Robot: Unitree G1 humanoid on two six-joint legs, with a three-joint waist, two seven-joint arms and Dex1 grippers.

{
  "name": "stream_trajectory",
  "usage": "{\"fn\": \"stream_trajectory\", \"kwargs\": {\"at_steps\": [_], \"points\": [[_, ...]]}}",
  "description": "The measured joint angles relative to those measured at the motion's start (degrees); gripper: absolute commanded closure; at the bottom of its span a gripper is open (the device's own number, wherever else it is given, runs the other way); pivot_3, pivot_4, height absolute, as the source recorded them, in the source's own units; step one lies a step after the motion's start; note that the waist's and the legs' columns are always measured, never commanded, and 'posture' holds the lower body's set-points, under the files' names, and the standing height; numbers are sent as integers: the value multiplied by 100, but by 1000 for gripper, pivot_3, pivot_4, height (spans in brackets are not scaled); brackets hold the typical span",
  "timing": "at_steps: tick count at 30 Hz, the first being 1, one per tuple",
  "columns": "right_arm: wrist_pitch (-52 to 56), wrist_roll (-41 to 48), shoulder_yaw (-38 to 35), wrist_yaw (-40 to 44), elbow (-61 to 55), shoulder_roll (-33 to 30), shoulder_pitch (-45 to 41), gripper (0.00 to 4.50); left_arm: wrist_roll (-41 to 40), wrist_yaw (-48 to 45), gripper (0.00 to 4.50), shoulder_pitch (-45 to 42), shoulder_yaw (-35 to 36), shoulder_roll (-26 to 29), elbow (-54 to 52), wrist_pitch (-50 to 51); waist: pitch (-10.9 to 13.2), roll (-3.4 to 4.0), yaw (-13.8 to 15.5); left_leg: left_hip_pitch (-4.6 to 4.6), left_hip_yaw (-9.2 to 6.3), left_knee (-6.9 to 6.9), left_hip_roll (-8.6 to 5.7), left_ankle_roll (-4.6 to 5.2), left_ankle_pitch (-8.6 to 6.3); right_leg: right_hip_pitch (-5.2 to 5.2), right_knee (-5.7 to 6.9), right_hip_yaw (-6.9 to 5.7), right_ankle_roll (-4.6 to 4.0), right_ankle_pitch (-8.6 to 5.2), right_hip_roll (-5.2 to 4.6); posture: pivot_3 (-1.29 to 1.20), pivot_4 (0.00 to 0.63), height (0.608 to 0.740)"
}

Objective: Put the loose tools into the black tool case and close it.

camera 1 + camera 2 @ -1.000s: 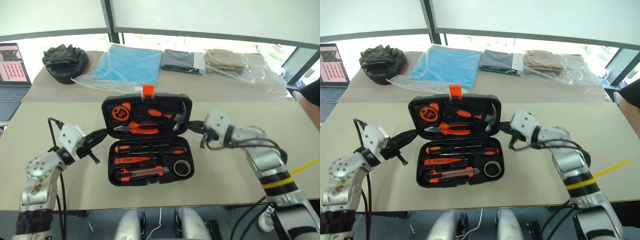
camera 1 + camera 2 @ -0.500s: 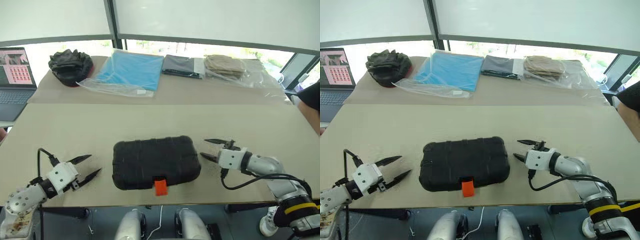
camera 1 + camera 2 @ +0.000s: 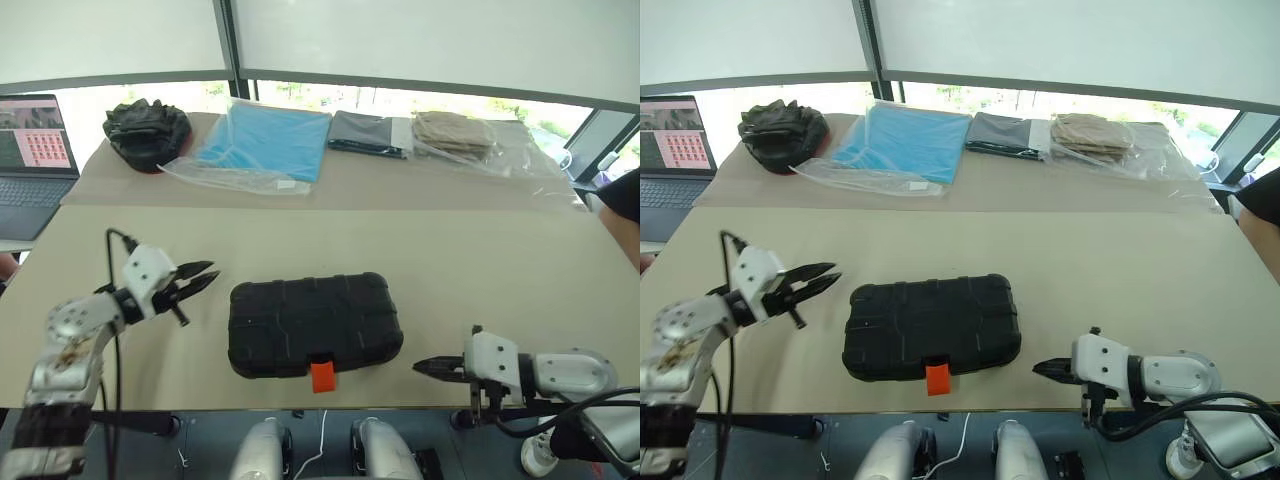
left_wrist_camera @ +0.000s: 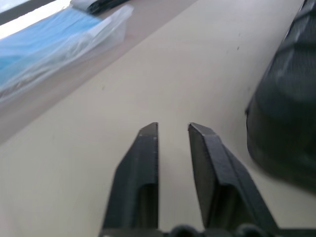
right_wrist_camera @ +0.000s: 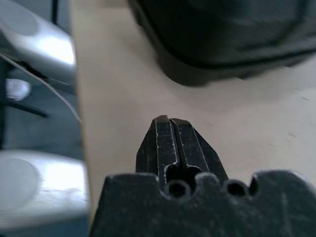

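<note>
The left arm reaches forward over the tan table (image 3: 480, 260), its wrist raised and the left gripper (image 3: 203, 279) pointing toward the black tool case (image 3: 313, 322), just short of its left end. In the left wrist view its two fingers (image 4: 140, 173) stand a narrow gap apart — nothing between them, nothing touched.

The black tool case lies closed and flat near the table's front edge, its orange latch (image 3: 322, 376) facing the robot.

The right arm lies low along the front edge, the right gripper (image 3: 424, 367) pointing left toward the case's right front corner, apart from it — its jaws are pressed together and empty.
</note>
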Motion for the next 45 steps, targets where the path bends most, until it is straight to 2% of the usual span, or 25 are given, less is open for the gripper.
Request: {"fn": "stream_trajectory", "kwargs": {"at_steps": [4, 6, 9, 14, 20, 27, 32, 36, 38, 45], "points": [[684, -66, 417, -42, -113, 351, -411, 4500, 263, -207, 4483, -256, -511, -2, 432, 280, 1, -1, -21, -11, 0, 0, -1, 0, -1, -11, -1, -2, -7, 3, 3, 0, 150, 740], [1011, -217, 643, -169, -98, 744, -883, 4500, 397, -350, 4483, -367, -721, -4, 601, 312, 2, -6, -21, -18, -1, 6, -1, -1, 0, -16, 2, -4, -7, 4, 4, 0, 150, 740], [1301, -420, 921, -320, 41, 1164, -1404, 4500, 411, -537, 4483, -401, -753, -4, 641, 434, 2, -6, -24, -20, 0, 7, -1, -1, 0, -22, 5, -2, -8, 4, 2, 0, 150, 740], [1334, -946, 1060, -582, 758, 1623, -2214, 4500, 212, -570, 4483, -141, -527, 9, 451, 675, 2, -6, -35, -25, 2, 7, -3, 0, 0, -27, 5, -2, -8, 5, -1, 0, 150, 740], [992, -1438, 1160, -812, 2040, 2297, -3285, 4500, -146, -185, 4483, 809, 105, 28, -338, 1122, 2, -5, -132, -22, 2, 2, 0, -1, 0, -31, 12, 1, -12, 5, 1, 0, 150, 740], [574, -1547, 1044, -669, 2516, 2318, -3523, 4500, -571, 394, 4483, 1254, 786, -188, -873, 1562, 2, -5, -70, -25, -1, 3, -3, -2, 0, -30, 15, -5, -11, 6, -8, 0, 150, 740], [779, -1078, 510, -287, 1922, 1836, -3005, 4500, -1878, 424, 4483, 644, 1309, -83, -1309, 2882, 3, -6, 11, -23, -9, 5, -6, -2, 0, -19, 13, -9, -9, 6, -7, 0, 150, 740], [1396, -418, 315, 7, 956, 1643, -2435, 4500, -2171, 69, 4483, -13, 810, 415, -1619, 3666, 2, -5, 19, -12, -11, 3, -6, -2, 0, -8, 11, -7, -9, 5, -1, 0, 150, 740], [1641, -317, 342, 45, 545, 1583, -2223, 4500, -2041, -138, 4483, -372, 238, 434, -1679, 3749, 2, -4, 13, -11, -6, 3, -8, -2, 0, -7, 8, -6, -8, 4, 0, 0, 150, 740], [1971, -407, 637, -147, 302, 1795, -2127, 4500, -1126, -288, 4483, -1263, -1226, -246, -1158, 3228, 2, -6, 11, -17, -7, 8, -15, -2, 1, -10, 6, -1, -8, 5, 7, 0, 150, 740]]}}
